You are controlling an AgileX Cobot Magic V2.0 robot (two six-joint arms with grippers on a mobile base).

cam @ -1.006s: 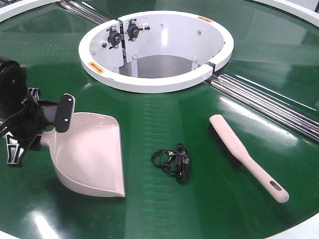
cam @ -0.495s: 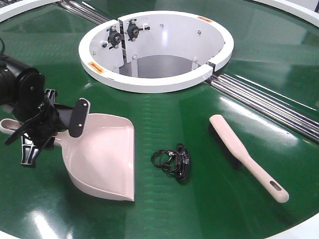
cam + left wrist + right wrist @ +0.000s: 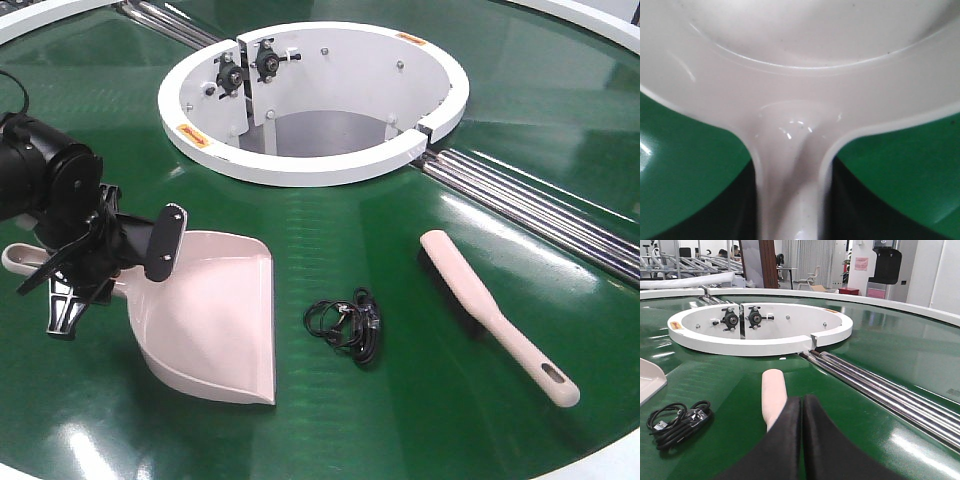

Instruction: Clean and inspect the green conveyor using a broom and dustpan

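Over the green conveyor [image 3: 300,430], the left tool [image 3: 115,272] is hanging low and tilted, clamping the dustpan [image 3: 215,320] by its handle.

Dustpan [image 3: 215,320] left, cable coil [image 3: 345,325] centre, broom [image 3: 495,315] right

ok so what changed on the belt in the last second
The left gripper, clamped on the dustpan at its neck, slid it rightward in the front view, bringing its lip closer to the black cable bundle. The broom and the cable bundle lie where they were on the green conveyor.
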